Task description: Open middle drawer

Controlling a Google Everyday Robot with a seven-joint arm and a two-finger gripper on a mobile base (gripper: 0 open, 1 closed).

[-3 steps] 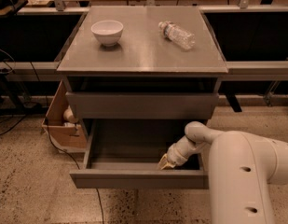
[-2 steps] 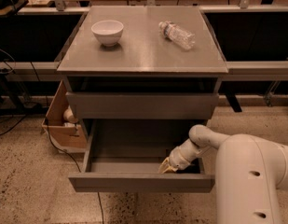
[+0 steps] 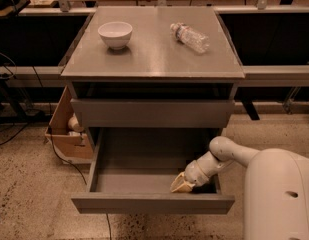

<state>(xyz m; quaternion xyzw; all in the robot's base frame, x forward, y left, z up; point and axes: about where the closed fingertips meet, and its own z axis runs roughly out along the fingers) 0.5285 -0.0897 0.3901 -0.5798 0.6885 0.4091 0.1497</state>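
Pincer (image 3: pixel 183 184) inside the pulled-out middle drawer (image 3: pixel 152 203)
It sits at the drawer's right front corner, just behind the front panel, which runs left to right; whether it is open or closed cannot be told

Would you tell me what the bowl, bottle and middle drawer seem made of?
The bowl: glossy white, probably ceramic. The bottle: see-through, likely plastic. The middle drawer: matte grey, perhaps painted metal or laminate. The gripper, inside it near the front: tan, maybe plastic.

Middle drawer (image 3: pixel 152 203) stands open; gripper (image 3: pixel 183 185) inside at front right. Bowl (image 3: pixel 115 34) and bottle (image 3: pixel 190 37) on cabinet top (image 3: pixel 154 61).
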